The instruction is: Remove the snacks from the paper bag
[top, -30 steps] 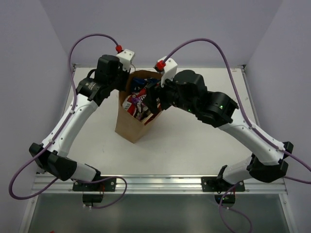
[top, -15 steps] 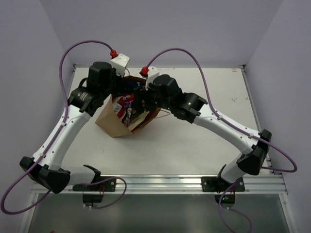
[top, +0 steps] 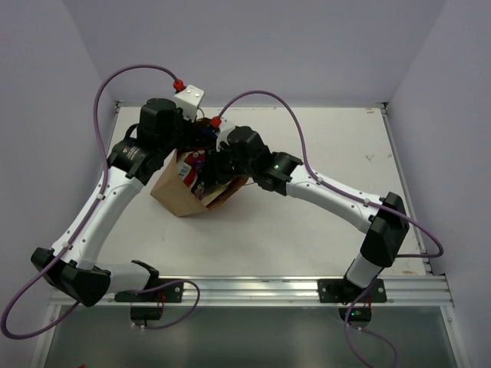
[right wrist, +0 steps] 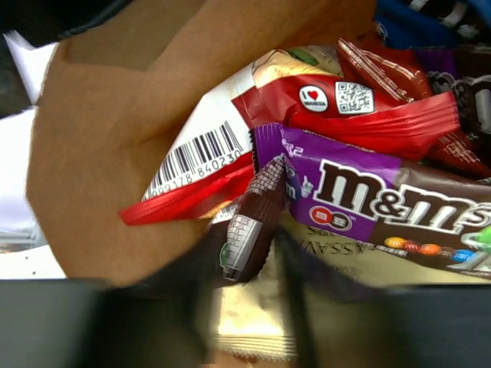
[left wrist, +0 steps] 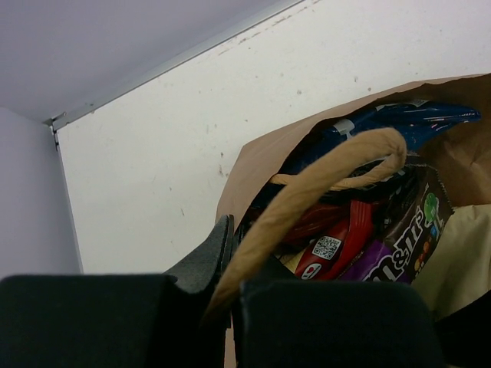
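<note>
The brown paper bag (top: pixel 178 196) leans left at mid table, its mouth full of snacks (top: pixel 193 162). My left gripper (left wrist: pixel 222 295) is shut on the bag's loop handle (left wrist: pixel 322 172), holding the bag (left wrist: pixel 253 161) up at its rim. My right gripper (right wrist: pixel 245 268) is down inside the bag mouth. Its blurred fingers press both sides of a dark brown candy bar (right wrist: pixel 249 218). Around the bar lie a purple candy packet (right wrist: pixel 368 199), a white-red packet (right wrist: pixel 207 157) and a tan packet (right wrist: pixel 245 322). A blue packet (left wrist: pixel 406 123) sits deeper in the bag.
The white table (top: pixel 322 222) ends in a metal rail (top: pixel 253 287) at the near edge. Lilac walls close in the back and both sides. Purple cables (top: pixel 307 153) loop above both arms near the bag.
The bag tipped left and my right arm swung left with it. My right gripper pushed deeper into the bag and its jaws closed in on the dark brown bar. The left grip is unchanged.
</note>
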Available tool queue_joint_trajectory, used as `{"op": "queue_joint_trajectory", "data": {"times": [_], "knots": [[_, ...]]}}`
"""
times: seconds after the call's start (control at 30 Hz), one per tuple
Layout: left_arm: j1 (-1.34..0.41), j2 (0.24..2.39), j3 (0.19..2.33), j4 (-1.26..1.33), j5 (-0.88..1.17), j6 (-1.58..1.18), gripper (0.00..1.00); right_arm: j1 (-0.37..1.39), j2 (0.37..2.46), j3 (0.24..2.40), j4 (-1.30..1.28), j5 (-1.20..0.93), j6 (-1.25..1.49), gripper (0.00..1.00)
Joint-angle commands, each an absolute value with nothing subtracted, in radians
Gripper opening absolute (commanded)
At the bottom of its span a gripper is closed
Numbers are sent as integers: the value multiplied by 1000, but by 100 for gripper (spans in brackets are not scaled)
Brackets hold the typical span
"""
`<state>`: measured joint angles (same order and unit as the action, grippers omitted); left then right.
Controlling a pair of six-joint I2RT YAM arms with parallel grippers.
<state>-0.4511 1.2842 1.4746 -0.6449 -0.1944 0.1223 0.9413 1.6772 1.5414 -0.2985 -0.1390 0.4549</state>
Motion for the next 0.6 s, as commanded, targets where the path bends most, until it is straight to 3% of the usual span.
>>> {"op": "queue_joint_trajectory", "data": {"times": [0.0, 0.07, 0.13, 0.37, 0.57], "knots": [[-448, 1249, 1479, -534, -213, 112, 0, 939, 1687, 1565, -236, -169, 477, 24], [-448, 1249, 1476, -535, -224, 109, 0, 939, 1665, 1569, -244, -154, 454, 7], [-448, 1247, 1468, -534, -230, 109, 0, 939, 1610, 1575, -262, -124, 431, 0], [-443, 1247, 1454, -520, -287, 89, 0, 878, 1341, 1551, -339, -80, 359, 0], [-403, 1252, 1445, -526, -313, 63, 0, 640, 1134, 1468, -376, -83, 357, 0]]}}
